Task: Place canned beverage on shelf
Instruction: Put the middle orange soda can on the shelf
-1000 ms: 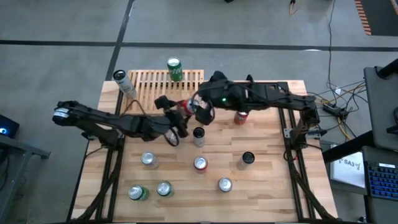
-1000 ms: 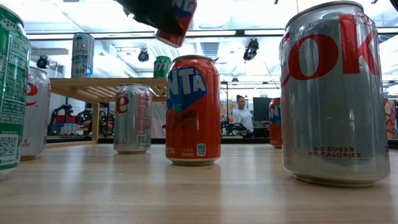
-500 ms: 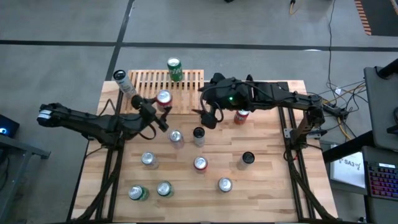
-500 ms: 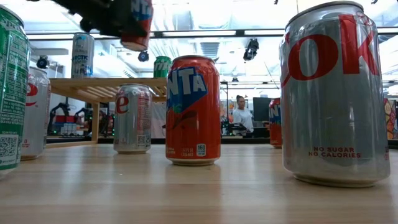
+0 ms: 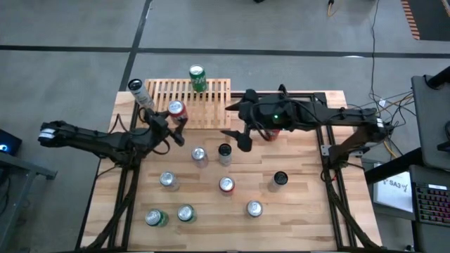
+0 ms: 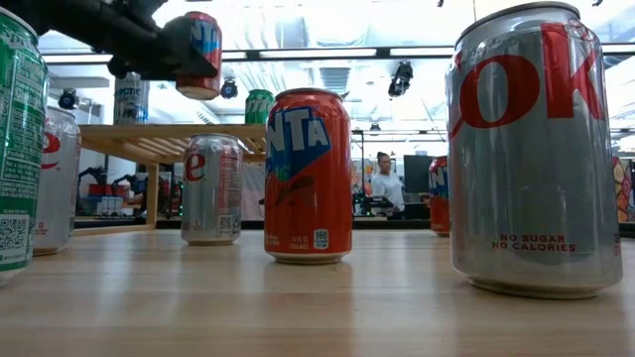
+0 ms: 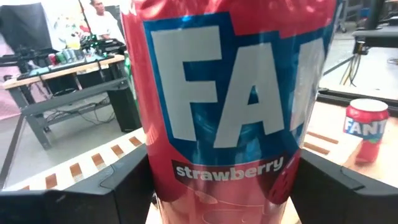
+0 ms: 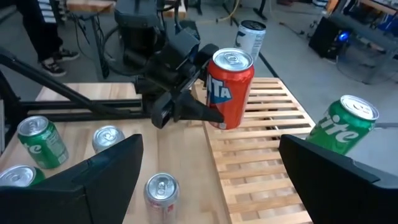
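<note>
A red strawberry can [image 5: 176, 109] hangs upright over the near left part of the light-wood slatted shelf [image 5: 204, 98], with my left gripper [image 5: 174, 118] shut on it. The right wrist view shows the can [image 8: 230, 84] above the slats [image 8: 261, 149]. A green can [image 5: 197, 77] stands on the shelf's far edge. A tall silver can [image 5: 140, 95] stands at the shelf's left end. My right gripper [image 5: 238, 135] hovers open over the table's middle with nothing between its fingers. My left gripper pinches the can's side wall [image 8: 211, 109] between its two fingers, around the lower half of the can. The fingers [image 7: 127, 186] come level from the table's left and lie across the can. The can is lifted clear of the shelf [image 6: 169, 139] and stands nearly upright, top up.
Several cans stand on the table in front of the shelf, among them a silver one [image 5: 199, 154], a dark one [image 5: 224, 151] and a red one [image 5: 272, 130] under the right arm. Two green cans [image 6: 308, 174] and a silver can [image 6: 536, 149] stand near the front edge.
My left gripper has carried the red can from the table's middle toward the left and far edge, to the shelf's near left part. The can was tipped and now stands nearly upright. My right gripper has drawn back a little toward the right edge, open as before.
</note>
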Controlling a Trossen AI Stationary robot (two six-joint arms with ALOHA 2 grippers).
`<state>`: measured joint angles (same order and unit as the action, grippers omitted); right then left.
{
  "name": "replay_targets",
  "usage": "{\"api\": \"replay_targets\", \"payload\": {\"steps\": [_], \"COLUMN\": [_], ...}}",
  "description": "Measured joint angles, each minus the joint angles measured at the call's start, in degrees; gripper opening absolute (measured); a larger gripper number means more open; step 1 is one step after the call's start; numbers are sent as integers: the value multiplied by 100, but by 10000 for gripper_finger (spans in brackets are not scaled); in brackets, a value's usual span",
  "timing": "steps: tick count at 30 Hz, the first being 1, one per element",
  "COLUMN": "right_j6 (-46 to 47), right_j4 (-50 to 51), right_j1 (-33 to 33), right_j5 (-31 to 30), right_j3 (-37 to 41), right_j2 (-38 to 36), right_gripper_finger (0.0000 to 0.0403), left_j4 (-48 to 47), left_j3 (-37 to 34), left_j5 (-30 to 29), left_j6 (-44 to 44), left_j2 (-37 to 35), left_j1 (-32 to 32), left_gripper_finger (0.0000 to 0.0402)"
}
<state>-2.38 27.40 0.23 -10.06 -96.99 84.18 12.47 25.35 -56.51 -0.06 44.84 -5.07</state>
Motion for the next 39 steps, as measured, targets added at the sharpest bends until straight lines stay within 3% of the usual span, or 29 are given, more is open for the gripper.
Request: {"api": "replay_targets", "payload": {"steps": [6,11,32,39], "right_j6": [167,241,311,427], "right_j4": [-983,-1517,-2385,-2391], "right_j1": [0,0,57,66], "right_j5": [-49,-46,-44,-46], "right_j3": [1115,1599,2144,2166], "right_j2": [-503,-696,-638,-633], "right_gripper_finger": [364,364,364,364], "left_j4": [-17,-6,-12,-12], "left_j3": [-134,-189,-422,-452], "left_j5": [5,9,-316,-678], "left_j6": [-228,-383,-563,-644], "left_j2": [103,202,201,203], "left_j1": [128,152,160,163], "left_gripper_finger": [282,282,282,281]}}
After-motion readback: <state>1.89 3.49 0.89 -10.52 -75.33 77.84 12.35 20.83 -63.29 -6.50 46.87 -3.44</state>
